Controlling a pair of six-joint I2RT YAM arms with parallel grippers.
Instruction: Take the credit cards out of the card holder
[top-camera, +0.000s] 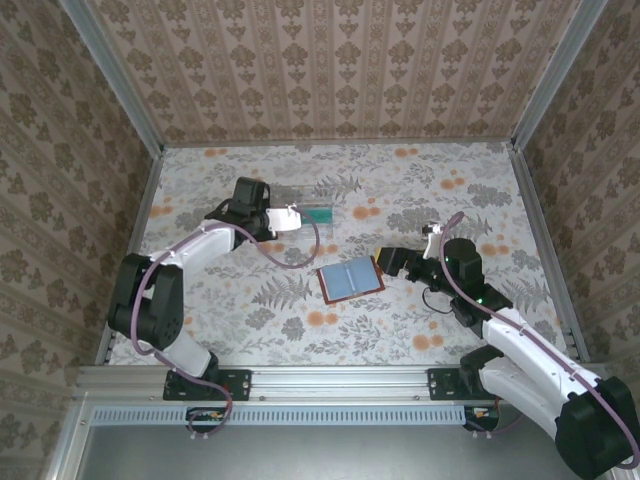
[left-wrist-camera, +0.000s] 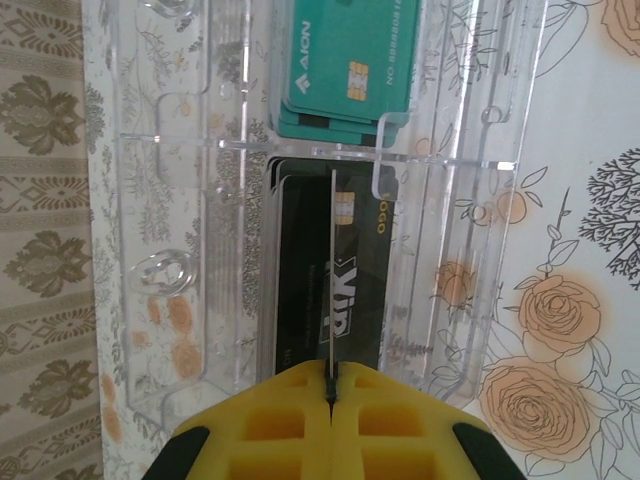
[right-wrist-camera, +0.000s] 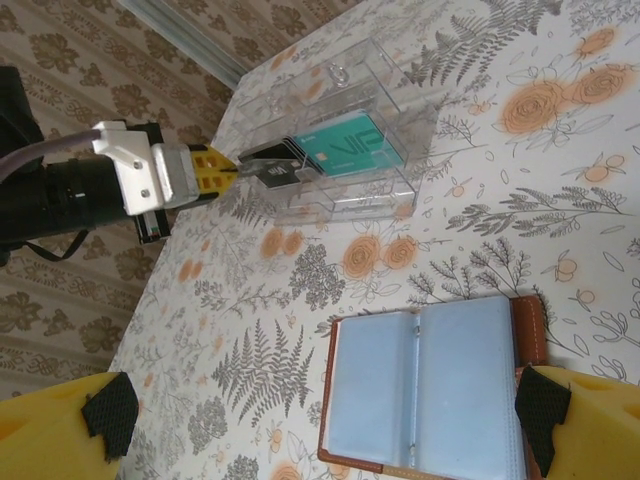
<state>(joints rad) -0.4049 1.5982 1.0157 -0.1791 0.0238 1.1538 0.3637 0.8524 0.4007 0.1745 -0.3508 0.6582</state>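
**Left end effector** (left-wrist-camera: 330, 382): pads pressed together on one thin card (left-wrist-camera: 330, 262), pinched by its near short end and seen edge-on from the left wrist. The card is stood on its long edge, with its long axis running straight away from the pads along the length of the clear tray (left-wrist-camera: 170, 200).

**Position of the pinched card:** it is held directly over the tray's nearer compartment, above the dark cards (left-wrist-camera: 300, 290) already laid flat there. The teal cards (left-wrist-camera: 345, 60) are stacked in the compartment beyond the divider. Contact between the pinched card and the stack cannot be made out.

**Card holder** (right-wrist-camera: 430, 385): lies opened flat on the worktop (top-camera: 250, 300), well apart from the tray and nearer the right arm. Its blue-grey pockets face up, and no card is seen in them.

**Right end effector** (top-camera: 386, 263): fingers spread, nothing held, at the holder's right edge.

**Assessment:** the holder is judged to be emptied. The coming move is judged to turn on tipping the upright card flat and letting it go squarely inside the compartment walls.
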